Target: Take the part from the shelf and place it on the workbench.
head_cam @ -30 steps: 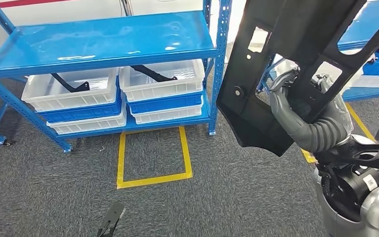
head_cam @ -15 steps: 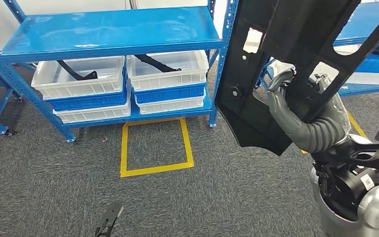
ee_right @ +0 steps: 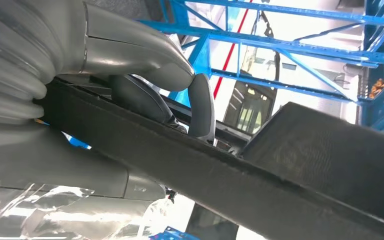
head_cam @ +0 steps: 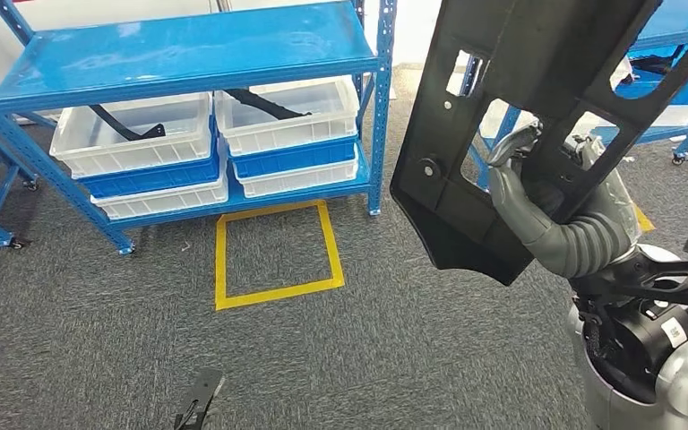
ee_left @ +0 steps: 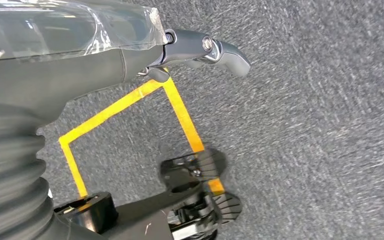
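Note:
A large black moulded part (head_cam: 537,90) with several cut-out openings stands nearly upright at the right of the head view. My right hand (head_cam: 524,193) grips one of its bars from behind, the fingers wrapped through an opening. Close up, the right hand (ee_right: 145,65) has its thumb and fingers closed over the same black part (ee_right: 230,175). My left hand (ee_left: 80,60) hangs over the grey carpet, thumb stretched out, with nothing in it.
A blue shelf (head_cam: 188,54) stands ahead on the left, with two white bins (head_cam: 134,134) (head_cam: 291,112) holding slim black parts. A yellow taped square (head_cam: 273,291) marks the carpet in front of it. More blue racking (head_cam: 672,36) stands behind the held part.
The whole picture has shifted, the shelf sliding left, so the camera has moved. The black part stays in my right hand in the same pose.

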